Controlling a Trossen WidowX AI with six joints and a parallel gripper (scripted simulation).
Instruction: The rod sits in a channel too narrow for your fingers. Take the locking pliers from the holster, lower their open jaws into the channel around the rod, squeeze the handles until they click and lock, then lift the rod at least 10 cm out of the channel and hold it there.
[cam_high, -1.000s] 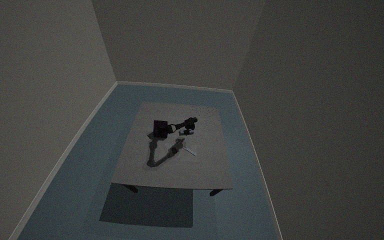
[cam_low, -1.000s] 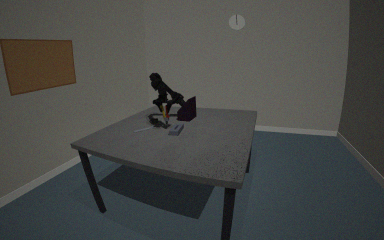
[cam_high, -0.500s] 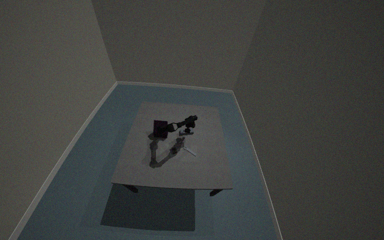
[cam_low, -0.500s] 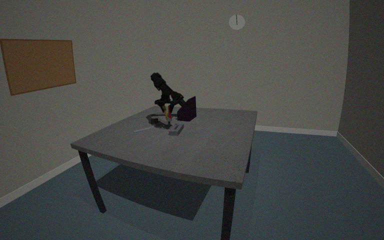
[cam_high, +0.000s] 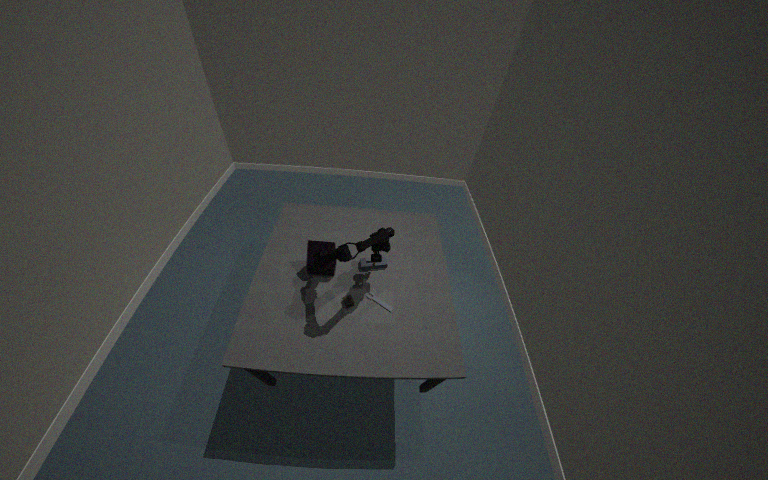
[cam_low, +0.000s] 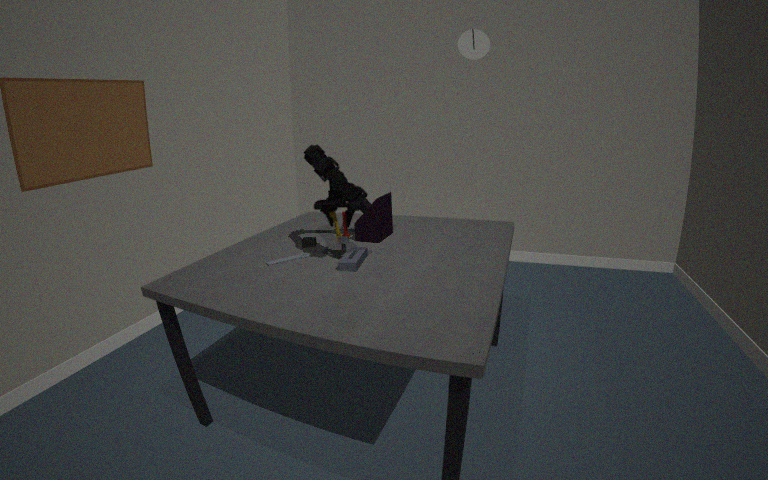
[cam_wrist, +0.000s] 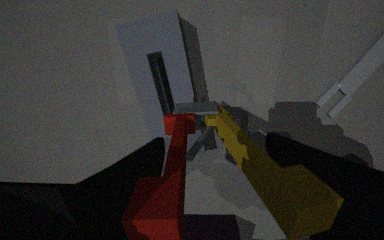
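The locking pliers (cam_low: 337, 227) (cam_wrist: 177, 150) hang jaws-down near the slotted block (cam_high: 368, 266) (cam_low: 352, 260) (cam_wrist: 145, 42), and the gripper (cam_high: 376, 256) (cam_low: 339, 224) (cam_wrist: 215, 141) has them, red and yellow handles spread between its fingers!

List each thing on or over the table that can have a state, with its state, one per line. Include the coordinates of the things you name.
Gripper (cam_high: 376, 257) (cam_low: 339, 225) (cam_wrist: 215, 141): closed on the pliers' handles.
Pliers (cam_low: 345, 223) (cam_wrist: 250, 160): handles spread, not squeezed together.
Channel block (cam_high: 373, 267) (cam_low: 353, 260) (cam_wrist: 135, 50): lying slot up; rod's presence unclear.
Pale bar (cam_high: 380, 302) (cam_low: 288, 259) (cam_wrist: 361, 62): lying flat.
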